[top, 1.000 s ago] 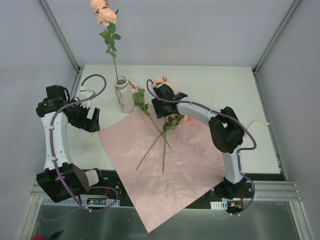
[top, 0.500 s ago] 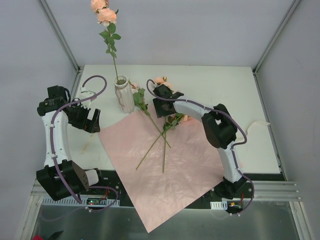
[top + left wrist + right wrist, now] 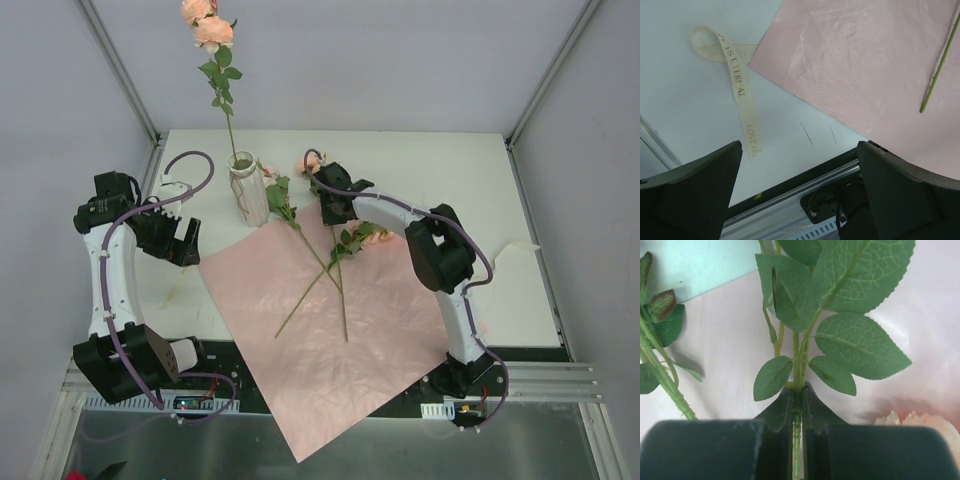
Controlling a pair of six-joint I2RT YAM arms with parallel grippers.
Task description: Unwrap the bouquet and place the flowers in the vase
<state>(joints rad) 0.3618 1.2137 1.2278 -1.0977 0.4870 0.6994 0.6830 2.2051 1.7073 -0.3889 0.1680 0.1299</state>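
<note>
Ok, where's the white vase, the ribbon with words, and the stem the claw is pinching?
Small white ribbed vase (image 3: 247, 196): top view, middle of its side.
Cream printed ribbon (image 3: 740, 95): left wrist view, its straight tail.
Green leafy rose stem (image 3: 799, 372): right wrist view, just above the shut right claw (image 3: 798, 389).

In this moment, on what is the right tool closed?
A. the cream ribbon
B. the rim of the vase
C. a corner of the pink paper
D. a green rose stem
D: the right wrist view shows the right tool shut on a thin green rose stem, which runs up between its two sides to the leaves.
</note>
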